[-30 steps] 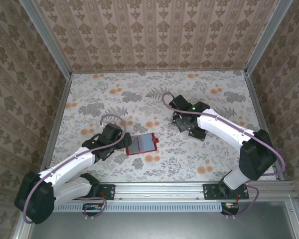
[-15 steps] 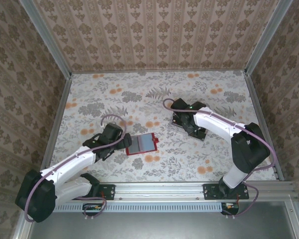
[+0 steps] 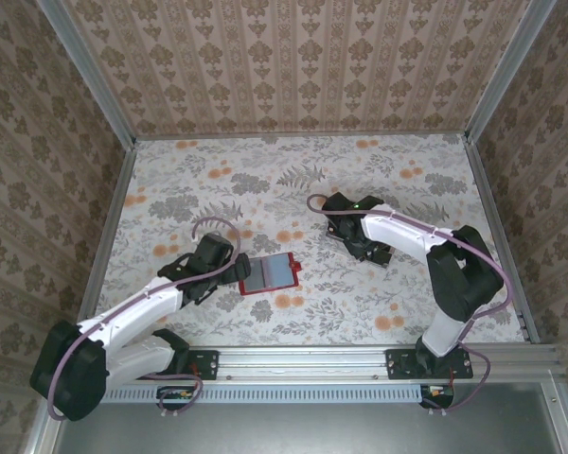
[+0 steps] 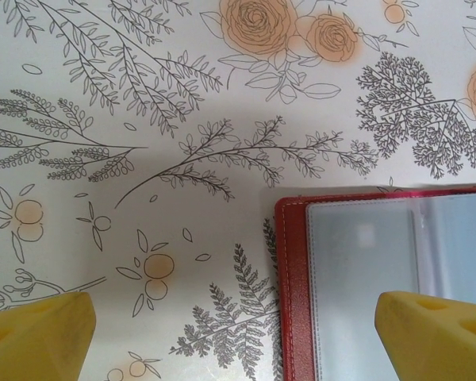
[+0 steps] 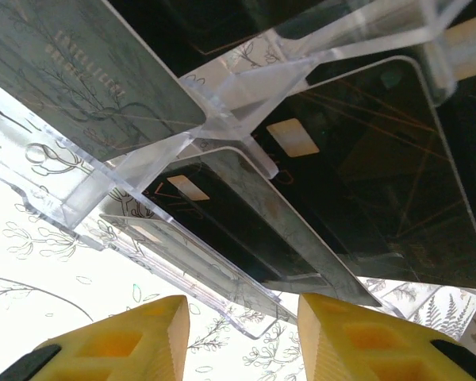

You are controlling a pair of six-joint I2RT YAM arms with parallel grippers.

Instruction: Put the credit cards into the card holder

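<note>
Your card holder lies opened flat on the floral desk, near the front and left of centre. Its long axis runs left to right with a slight tilt, the clear inner sleeves face up, and the little snap tab sticks out of the right-hand edge. In the left wrist view you see its red stitched border and a greyish see-through pocket beside it.

Your left jaws are released and stand wide over the holder's left end. One yellow fingertip is over bare desk, the other over the sleeve, and they grasp nothing.

The credit cards are well apart from the holder, to its right. They stand on edge, leaning, in the slots of a clear plastic tray, and the row runs diagonally from far-left to near-right under your right arm. They are black with pale rectangular marks. One card at upper left carries a faint line of capitals and another has faint orange letters, but both are too dim to read.

Your right jaws are partly apart just below the tray's edge, with a card's corner and a bit of the tray showing between the fingertips.
</note>
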